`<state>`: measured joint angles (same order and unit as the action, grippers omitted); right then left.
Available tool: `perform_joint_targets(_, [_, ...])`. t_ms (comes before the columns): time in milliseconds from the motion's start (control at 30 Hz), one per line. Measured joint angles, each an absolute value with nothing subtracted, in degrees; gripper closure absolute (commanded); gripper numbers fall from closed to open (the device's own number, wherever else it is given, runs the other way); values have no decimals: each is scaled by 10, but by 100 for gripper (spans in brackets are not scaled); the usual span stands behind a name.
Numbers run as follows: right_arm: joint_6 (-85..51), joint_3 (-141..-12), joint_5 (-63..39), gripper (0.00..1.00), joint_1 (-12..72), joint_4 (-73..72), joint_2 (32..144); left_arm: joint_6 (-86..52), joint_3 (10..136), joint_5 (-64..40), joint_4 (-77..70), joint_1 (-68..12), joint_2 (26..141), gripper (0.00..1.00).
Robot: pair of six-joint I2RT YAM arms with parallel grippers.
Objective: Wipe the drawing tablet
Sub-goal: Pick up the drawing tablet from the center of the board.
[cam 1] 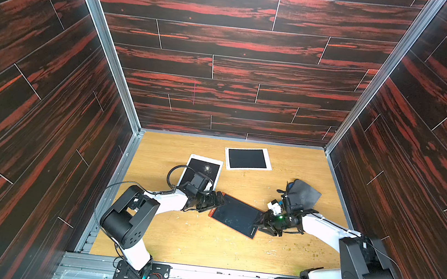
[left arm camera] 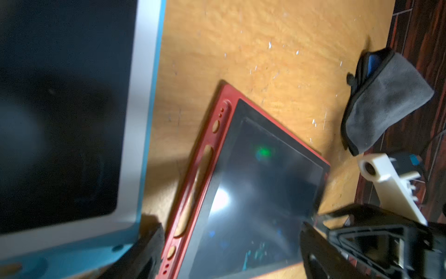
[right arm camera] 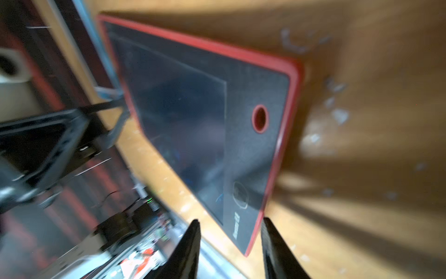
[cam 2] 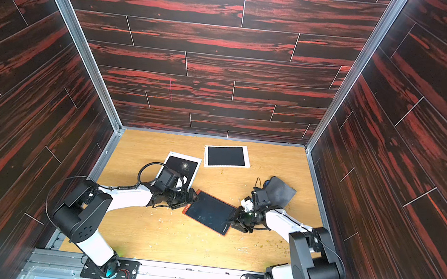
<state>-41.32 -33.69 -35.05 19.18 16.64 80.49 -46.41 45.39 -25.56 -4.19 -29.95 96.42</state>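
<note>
Drawing tablet point(cam 1: 235, 215), red frame, dark screen: lies face up near the middle of the bench point(cam 1: 190, 245), between the two arms. Its long axis runs across the bench from the left arm's side to the right arm's, skewed so that the right end sits nearer the front edge. The end with the broad red strip and its slots points at the left gripper point(cam 1: 219, 201). The end with the oval hole, round button and lettering points at the right gripper point(right arm camera: 229, 221). Faint greenish marks show on the screen. Left gripper: jaws spread wide, nothing gripped, poised over the red-strip end; whether it touches the frame cannot be told. Right gripper: jaws partway apart, the nearest corner of the frame lying between its two fingers; the blur hides whether either finger touches the red edge. Grey cloth point(cam 1: 304, 196), folded, blue showing inside the fold: on the bench behind the right wrist, well apart from the red frame. White-framed tablet point(cam 1: 247, 158): at the rear of the bench. Second white-framed tablet point(cam 1: 207, 167): just beside the red-strip end, partly under the left arm. Crumbs point(cam 1: 307, 248): scattered on the bench, front right.
</note>
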Motion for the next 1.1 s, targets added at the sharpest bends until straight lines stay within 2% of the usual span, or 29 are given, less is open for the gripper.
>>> perform_joint_targets(333, [-454, -337, -411, 57, 181, 140, 748, -464, 447, -235, -77, -295, 968, 12])
perform_joint_targets(600, [-510, -329, -451, 57, 168, 30, 728, -465, 444, -227, -87, -292, 969, 12])
perform_joint_targets(800, [-545, -314, -485, 57, 183, -64, 747, -478, 441, -290, -101, -319, 979, 12])
perform_joint_targets(967, [-536, -317, -482, 60, 183, -59, 752, -485, 439, -312, -105, -321, 981, 12])
perform_joint_targets(1100, [-497, -340, -452, 66, 183, 5, 752, -486, 438, -317, -107, -321, 982, 12])
